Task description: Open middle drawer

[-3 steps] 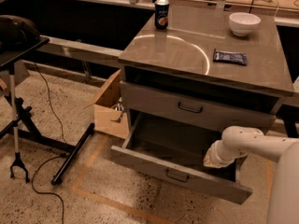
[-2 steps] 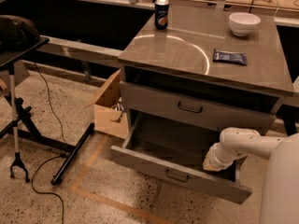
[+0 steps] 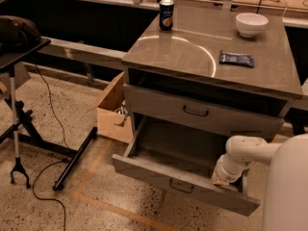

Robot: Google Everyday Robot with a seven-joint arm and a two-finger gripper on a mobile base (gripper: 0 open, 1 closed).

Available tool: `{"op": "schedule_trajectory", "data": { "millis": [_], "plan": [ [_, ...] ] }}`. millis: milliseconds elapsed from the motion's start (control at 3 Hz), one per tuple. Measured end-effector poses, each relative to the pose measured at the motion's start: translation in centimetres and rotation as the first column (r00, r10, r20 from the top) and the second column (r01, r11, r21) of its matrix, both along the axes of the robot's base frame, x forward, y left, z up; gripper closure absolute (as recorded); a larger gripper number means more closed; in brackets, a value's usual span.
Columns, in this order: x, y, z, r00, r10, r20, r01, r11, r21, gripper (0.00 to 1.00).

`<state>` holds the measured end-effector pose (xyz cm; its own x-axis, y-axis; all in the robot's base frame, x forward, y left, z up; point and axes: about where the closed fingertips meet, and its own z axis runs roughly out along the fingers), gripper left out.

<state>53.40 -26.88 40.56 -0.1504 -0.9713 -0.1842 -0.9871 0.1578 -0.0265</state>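
your arm (image 3: 252, 149) comes in from the cabinet's (image 3: 192, 61) right front corner. its white link lies roughly level, then bends down at a rounded joint. the gripper (image 3: 222, 177) points downward into the right end of the middle drawer (image 3: 144, 170), just behind the drawer's front panel. you cannot tell whether the gripper is spread or closed, its tip at the top edge of the panel.

the middle drawer stands pulled well out from the cabinet's front. its small dark handle (image 3: 180, 186) is at the centre of the panel, left of the gripper. inside it you see bare grey floor and the gripper's end. above it the top drawer (image 3: 159, 102) sits pushed in.

on the cabinet's top, a white bowl (image 3: 251, 24) stands at the back right, its contents out of your sight. a soda can (image 3: 166, 14) stands at the back left, and a dark blue packet (image 3: 236, 58) lies in front of the bowl. a cardboard box (image 3: 108, 117) sits on the floor against the cabinet's left side, open, with something dark inside that you cannot make out.
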Motion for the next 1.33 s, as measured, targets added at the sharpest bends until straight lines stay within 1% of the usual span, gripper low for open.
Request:
{"op": "schedule_trajectory", "data": {
  "millis": [333, 667, 1000, 1333],
  "plan": [
    [-3.0, 0.1, -0.5, 0.9961, -0.006, -0.089, 0.006, 1.0, 0.002, 1.0],
    [-5.6, 0.2, -0.4, 0.9888, -0.019, -0.148, 0.02, 1.0, 0.007, 1.0],
    [-5.6, 0.2, -0.4, 0.9887, -0.019, -0.148, 0.02, 1.0, 0.007, 1.0],
    [-6.7, 0.1, 0.9, 0.9899, -0.048, -0.133, 0.051, 0.998, 0.022, 1.0]
  ]
}}
